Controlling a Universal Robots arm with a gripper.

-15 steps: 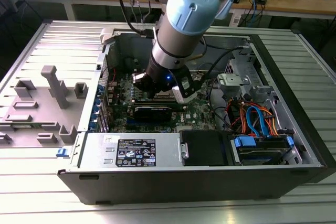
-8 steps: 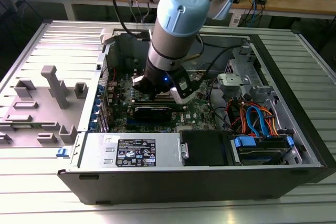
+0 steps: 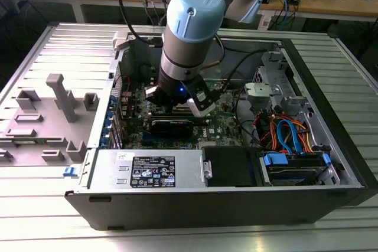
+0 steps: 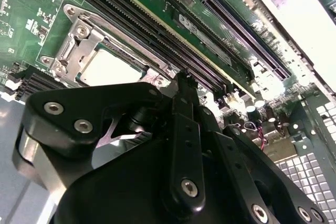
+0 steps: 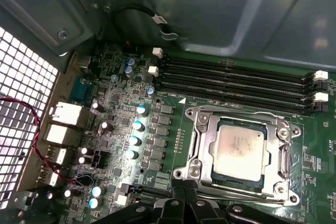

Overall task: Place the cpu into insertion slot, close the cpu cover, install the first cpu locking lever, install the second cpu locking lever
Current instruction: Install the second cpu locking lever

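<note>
Ribbed metal surface [image 3: 35, 216] carries an open computer case [image 3: 236, 196], with the arm reaching down into it over the green motherboard [image 5: 121, 145]. Nearest the camera in the first wrist view, the tool [image 5: 184, 203] presents its black fingertips drawn together at the near edge of the insertion slot [image 5: 197, 129]; it appears clenched and grasps nothing visible. Just beyond the tips, the cpu [image 5: 239, 153] lies flat inside the slot, its silver-grey top exposed. The cpu cover [image 5: 203, 142] lies down around the chip as a silvery frame. Whether either locking lever is latched cannot be determined. Beyond the slot run the long black memory slots [image 5: 236, 80], then the grey case wall [image 5: 210, 14]. Risk, as a judgement: the tips sit very close to the slot frame, so a sideways drift could scrape the cover or the small components beside it; downward pressure applied off the lever could stress the chip or the pins beneath.
</note>
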